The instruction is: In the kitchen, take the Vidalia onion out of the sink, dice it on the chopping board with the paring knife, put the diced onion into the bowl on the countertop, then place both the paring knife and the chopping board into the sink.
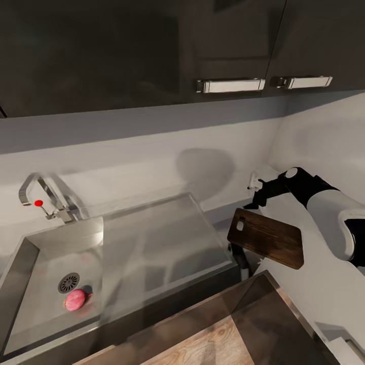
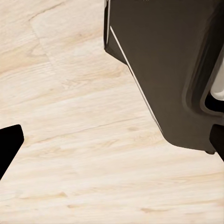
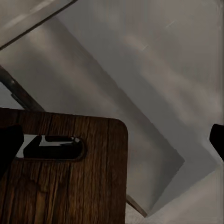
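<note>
The sink [image 1: 30, 263] is taking up the counter's left end, and the chopping board [image 1: 265, 237] is sitting at its right end beside the drainboard, under the right gripper [image 1: 255, 192], though I can't tell how wide the jaws are. The Vidalia onion [image 1: 75, 299] is lying beside the drain; it's probably light, firm and rolly, so I'd pinch across its middle.

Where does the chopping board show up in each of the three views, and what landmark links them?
Head view: the chopping board sits right of centre, beside the sink.
Left wrist view: floor and my own dark base here, no board.
Right wrist view: the board covers the lower left, handle slot visible.
Shared landmark: the board's handle slot, seen in the head and right wrist views.
</note>
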